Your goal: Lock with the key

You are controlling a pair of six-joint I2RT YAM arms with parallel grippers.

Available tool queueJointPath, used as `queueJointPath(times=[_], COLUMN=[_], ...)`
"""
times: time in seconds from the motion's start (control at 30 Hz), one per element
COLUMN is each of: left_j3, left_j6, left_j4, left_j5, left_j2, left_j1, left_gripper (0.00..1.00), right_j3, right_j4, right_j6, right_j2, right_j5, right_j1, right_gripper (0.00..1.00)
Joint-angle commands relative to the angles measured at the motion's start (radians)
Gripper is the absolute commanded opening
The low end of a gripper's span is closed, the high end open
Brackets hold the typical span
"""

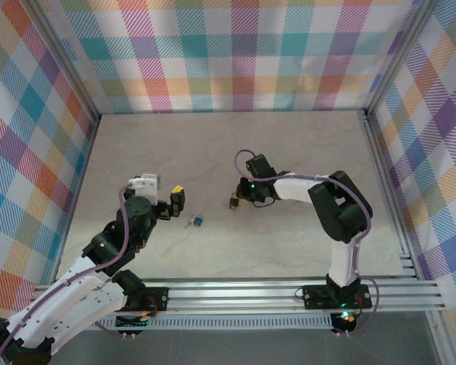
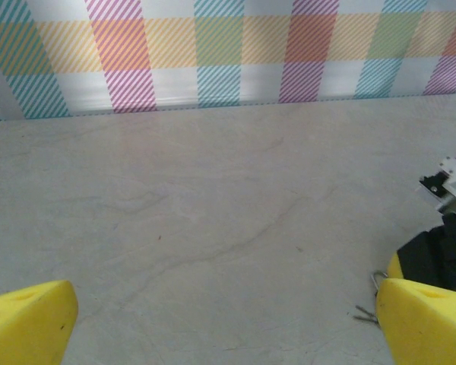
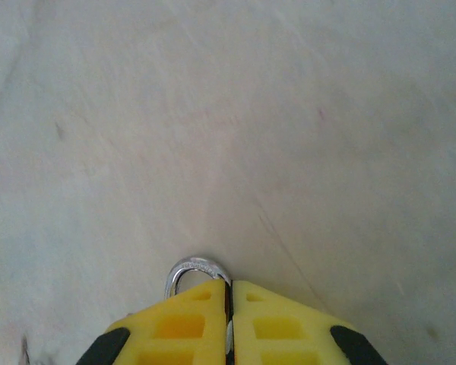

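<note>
The pale stone-patterned table (image 1: 213, 144) lies between checked walls (image 1: 235, 53). The right arm (image 1: 336, 207) reaches from its base in towards the middle of the table, and the left arm (image 1: 99, 258) stretches up from the near left corner.

The left gripper (image 2: 224, 304) hovers over bare table with its yellow fingers (image 2: 30, 323) spread wide apart and nothing between them. The right gripper (image 3: 229, 293) is low over the table, its yellow fingers pressed together and pinching the lock (image 3: 198, 267). The lock's silver shackle pokes out just past the fingertips, and its body is hidden behind them.

The key (image 1: 196, 221) lies flat on the table between the two grippers, nearer the left one and touching neither. Its blue head shows from above.
</note>
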Motion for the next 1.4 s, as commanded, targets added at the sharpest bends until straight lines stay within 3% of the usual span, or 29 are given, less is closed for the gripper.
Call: queueJointPath(times=[0.0, 0.4, 0.63, 0.73, 1.03, 1.37], left_j3=[0.025, 0.062, 0.071, 0.065, 0.058, 0.054], left_j6=[-0.001, -0.098, -0.096, -0.091, -0.069, -0.064], left_j4=[-0.007, -0.055, -0.064, -0.061, -0.066, -0.066], left_j5=[0.025, 0.197, 0.188, 0.176, 0.159, 0.152], left_j2=[0.010, 0.089, 0.103, 0.091, 0.079, 0.071], left_j1=[0.010, 0.010, 0.010, 0.011, 0.011, 0.010], left_gripper=[1.00, 1.00, 1.00, 1.00, 1.00, 1.00], right_j3=[-0.058, -0.163, -0.102, -0.067, 0.028, 0.111], right_j4=[-0.001, 0.021, -0.091, -0.131, -0.255, -0.331], right_j6=[-0.007, -0.014, -0.016, 0.002, 0.038, 0.011], right_j2=[-0.073, -0.172, -0.175, -0.161, -0.074, -0.030], right_j5=[-0.016, -0.040, -0.001, 0.036, 0.119, 0.191], right_j1=[0.007, 0.007, 0.082, 0.109, 0.113, 0.146], right_gripper=[0.08, 0.10, 0.53, 0.62, 0.69, 0.68])
